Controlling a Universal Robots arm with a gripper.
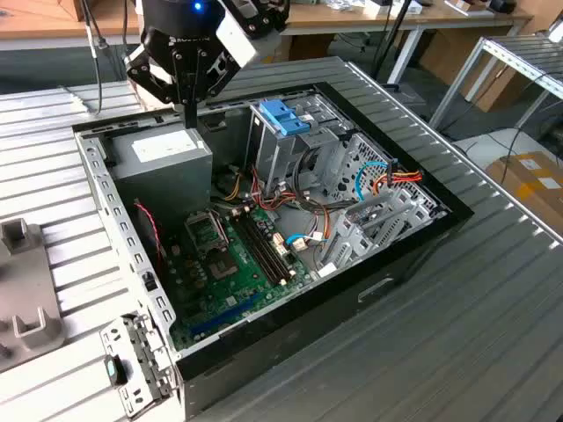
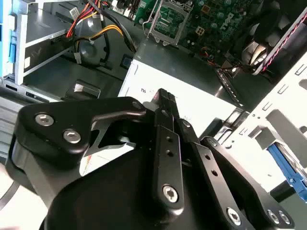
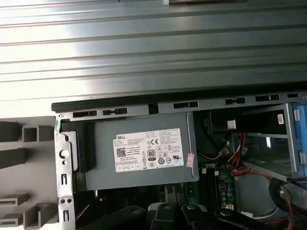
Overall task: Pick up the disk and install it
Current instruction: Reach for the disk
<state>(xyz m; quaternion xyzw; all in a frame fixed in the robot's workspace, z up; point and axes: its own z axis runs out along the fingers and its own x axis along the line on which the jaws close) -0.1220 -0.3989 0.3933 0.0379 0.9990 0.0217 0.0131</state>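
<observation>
Ribbed grey tabletop (image 1: 475, 352) runs across the front of the exterior view. An open computer case (image 1: 290, 338) lies on it, its insides facing up. Inside are a green circuit board (image 1: 237, 264) and a tangle of red, orange and yellow wires (image 1: 400, 176) that hides whatever lies under it.

At the far corner of the case, toward the exterior view's left, the gripper (image 1: 188, 121) hangs over the grey power supply box (image 1: 167, 158). Its two black fingers are pressed together with nothing between them. Whether the tips touch the box or stop just above it, I cannot tell. In the second wrist view the gripper's own linkages cover much of the white label (image 2: 144, 84).

A blue carrier (image 1: 283, 117) sits on top of the metal drive cage (image 1: 290, 167), well apart from the gripper, toward the exterior view's right. Whether the disk sits in that carrier is hard to make out, since the cage walls hide what is below the blue plastic. In the first wrist view a blue strip (image 3: 301, 129) is cut off by the frame edge beside a bay.

Grey blocks (image 1: 22, 303) on the table at the exterior view's left are also partly cut off.
</observation>
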